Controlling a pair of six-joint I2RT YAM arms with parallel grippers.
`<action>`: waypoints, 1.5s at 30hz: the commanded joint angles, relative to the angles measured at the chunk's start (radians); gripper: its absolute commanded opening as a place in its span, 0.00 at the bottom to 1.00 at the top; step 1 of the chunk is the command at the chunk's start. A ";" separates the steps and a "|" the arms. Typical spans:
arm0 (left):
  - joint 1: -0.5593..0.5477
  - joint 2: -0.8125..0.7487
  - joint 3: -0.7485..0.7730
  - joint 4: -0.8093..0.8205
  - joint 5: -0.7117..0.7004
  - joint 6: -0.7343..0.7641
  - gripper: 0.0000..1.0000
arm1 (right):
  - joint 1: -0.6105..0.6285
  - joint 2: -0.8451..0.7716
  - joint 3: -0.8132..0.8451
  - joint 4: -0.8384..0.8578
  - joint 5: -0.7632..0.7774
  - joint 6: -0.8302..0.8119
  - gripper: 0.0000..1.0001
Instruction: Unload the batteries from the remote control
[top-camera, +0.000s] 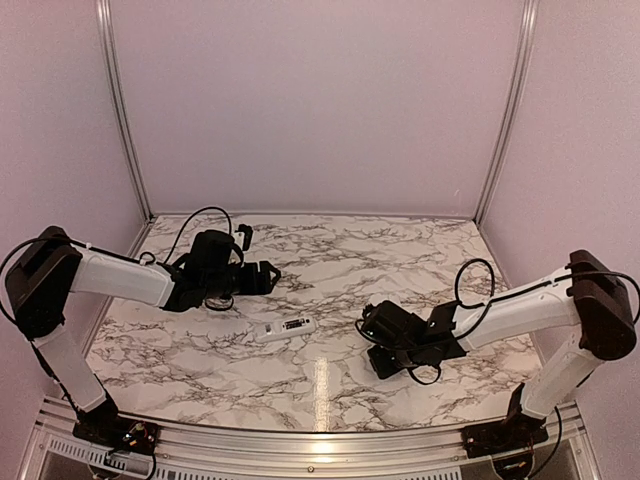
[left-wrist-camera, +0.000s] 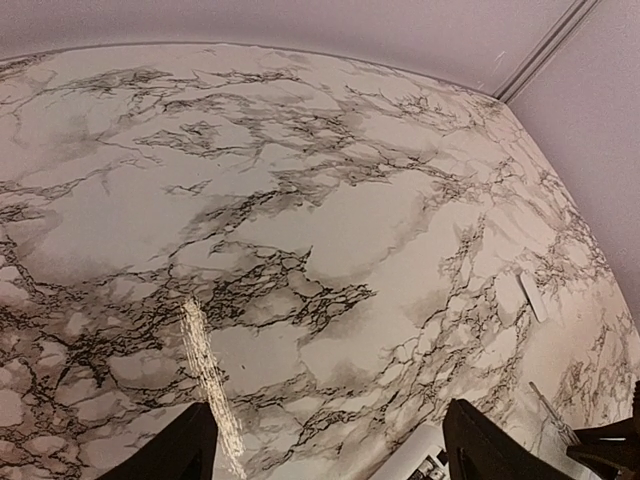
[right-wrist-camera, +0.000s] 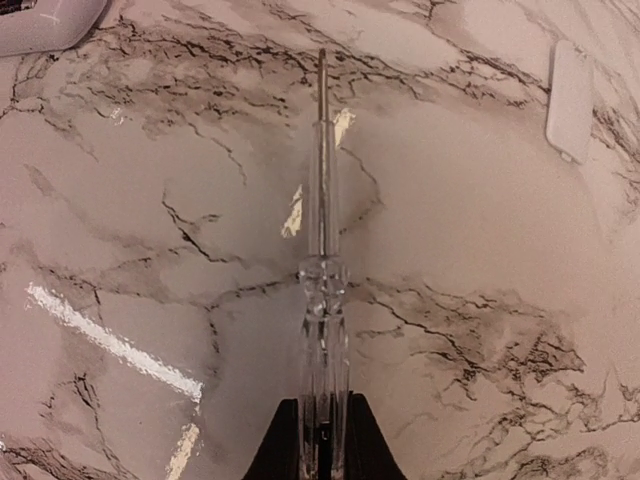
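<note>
Lying near the table's (top-camera: 330, 250) middle, the remote control (top-camera: 287, 327) sits between both arms. The right gripper (right-wrist-camera: 322, 415) has its jaws pinched on a screwdriver's (right-wrist-camera: 322, 230) clear handle (shaft flat on the marble). A small white cover (right-wrist-camera: 570, 100) lies apart on the shaft's far side. The left gripper (left-wrist-camera: 328, 425), jaws wide and holding nothing, hangs just far-left of the remote control. Open marble runs to the far wall.
</note>
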 joint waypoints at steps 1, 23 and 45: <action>-0.001 -0.001 0.019 0.044 0.060 0.038 0.82 | 0.008 -0.035 0.015 0.095 0.093 -0.090 0.00; 0.004 0.041 0.075 0.290 0.649 0.035 0.70 | -0.184 -0.223 -0.088 0.533 -0.317 -0.447 0.00; -0.002 0.051 0.131 0.179 1.003 0.217 0.55 | -0.196 -0.175 -0.031 0.553 -0.718 -0.580 0.00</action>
